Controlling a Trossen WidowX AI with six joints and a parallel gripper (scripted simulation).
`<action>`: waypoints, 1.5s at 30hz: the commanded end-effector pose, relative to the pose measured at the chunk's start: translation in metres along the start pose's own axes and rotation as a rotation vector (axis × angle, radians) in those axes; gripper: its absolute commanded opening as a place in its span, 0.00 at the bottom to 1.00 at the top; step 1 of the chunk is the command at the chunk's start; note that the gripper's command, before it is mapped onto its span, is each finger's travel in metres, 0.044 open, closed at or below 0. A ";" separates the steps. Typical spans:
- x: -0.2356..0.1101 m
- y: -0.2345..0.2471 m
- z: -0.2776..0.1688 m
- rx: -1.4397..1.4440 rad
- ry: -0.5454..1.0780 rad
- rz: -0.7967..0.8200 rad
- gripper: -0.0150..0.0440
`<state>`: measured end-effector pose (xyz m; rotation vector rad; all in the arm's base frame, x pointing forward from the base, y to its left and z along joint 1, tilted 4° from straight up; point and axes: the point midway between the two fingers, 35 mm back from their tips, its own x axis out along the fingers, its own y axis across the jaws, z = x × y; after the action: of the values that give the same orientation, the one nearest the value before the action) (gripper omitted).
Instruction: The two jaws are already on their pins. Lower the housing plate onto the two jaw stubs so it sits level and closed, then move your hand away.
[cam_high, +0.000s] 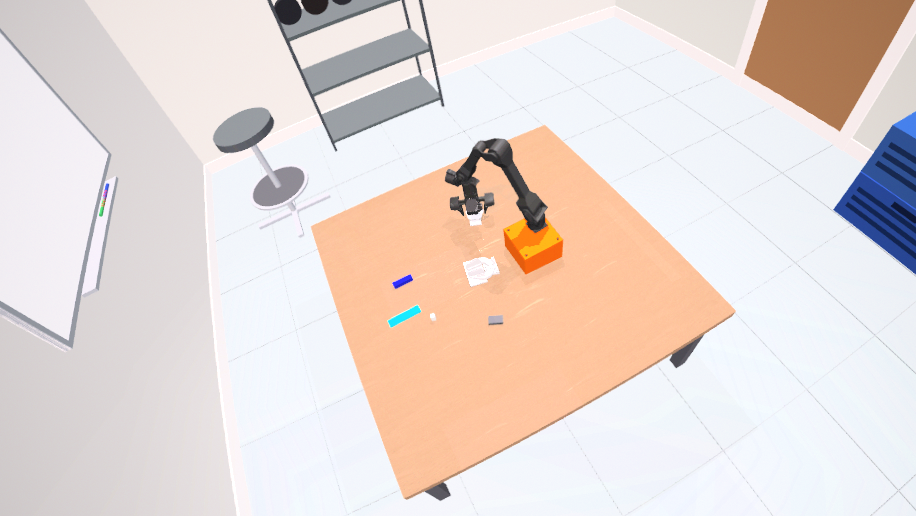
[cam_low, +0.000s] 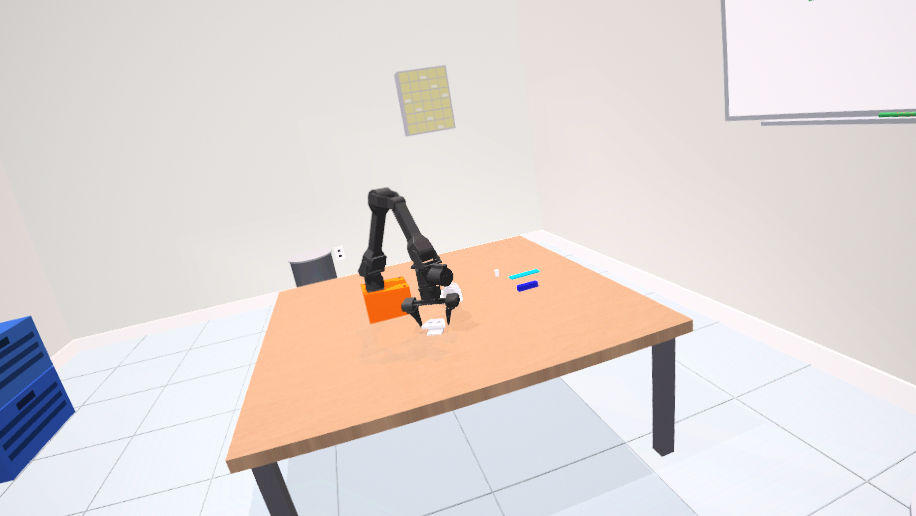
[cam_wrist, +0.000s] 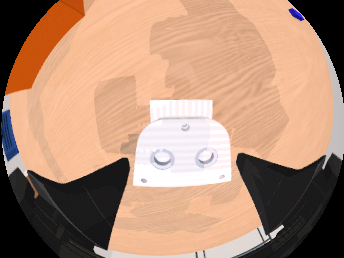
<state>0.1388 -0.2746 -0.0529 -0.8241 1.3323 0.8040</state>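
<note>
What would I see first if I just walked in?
Probably the bright orange box on the table, with the black robot arm rising from it. Its open hand is around a white plate with two round holes.
</note>
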 end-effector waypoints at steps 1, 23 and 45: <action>0.006 0.001 0.000 0.005 0.000 0.004 1.00; 0.012 0.002 0.001 0.005 0.000 0.004 1.00; 0.012 0.001 0.001 0.000 -0.002 0.003 0.85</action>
<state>0.1388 -0.2727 -0.0645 -0.8208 1.3320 0.8071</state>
